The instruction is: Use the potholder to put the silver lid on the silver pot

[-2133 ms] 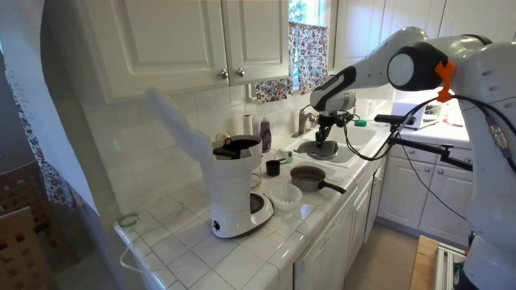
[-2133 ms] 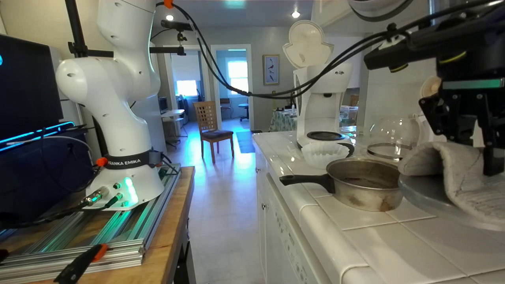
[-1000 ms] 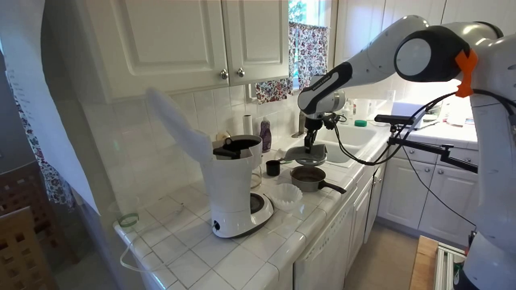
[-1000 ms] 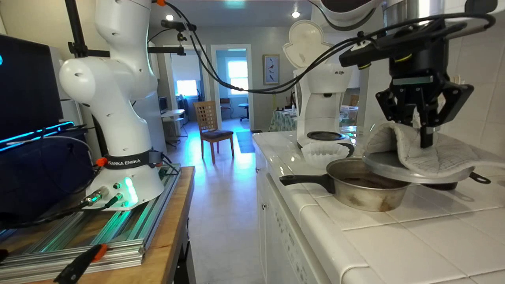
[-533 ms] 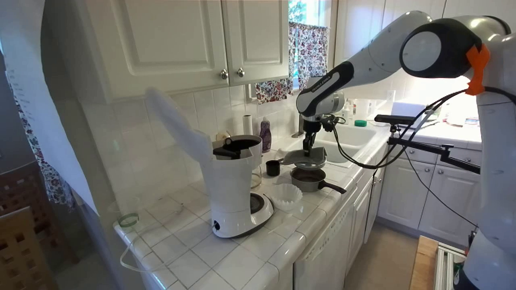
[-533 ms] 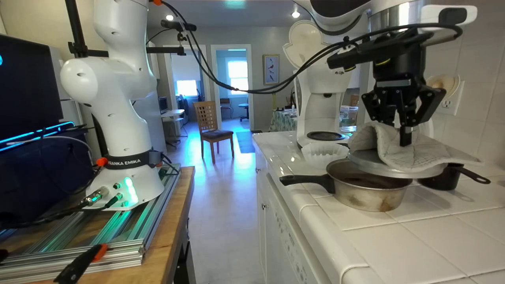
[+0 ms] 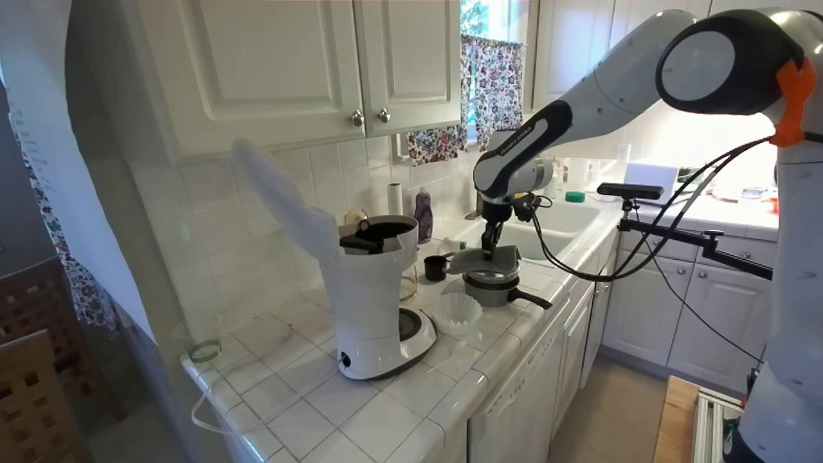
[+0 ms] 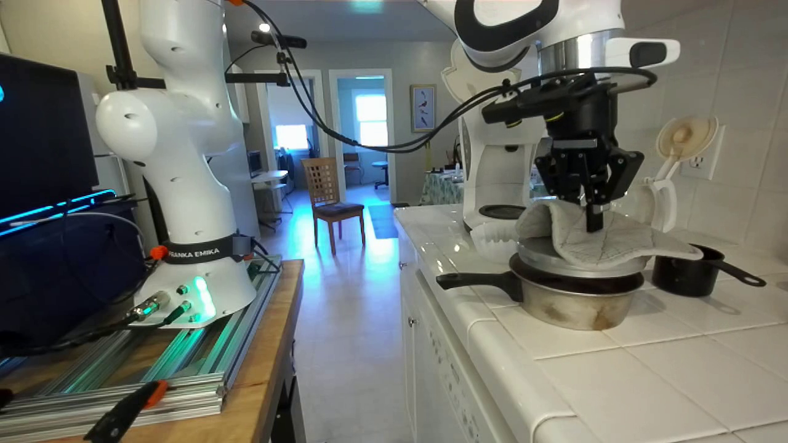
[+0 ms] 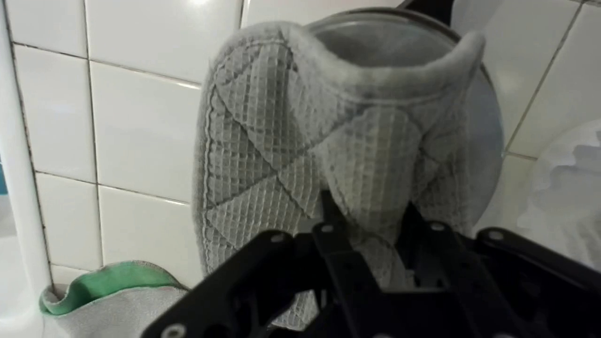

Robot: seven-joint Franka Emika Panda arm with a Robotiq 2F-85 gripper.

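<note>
Lid (image 8: 542, 257) is hanging over pot (image 8: 572, 307), not touching at six o'clock in an exterior view; my gripper (image 9: 368, 211) is pinching potholder (image 9: 267, 173); lowering, releasing seemingly remaining.

Silver lid (image 8: 540, 258) w/ gray potholder (image 8: 628, 240) on top, ovr silver pot (image 8: 575, 307).

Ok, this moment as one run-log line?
pincer: shut on potholder | silver lid: over silver pot | lid-pot contact: unclear
</note>
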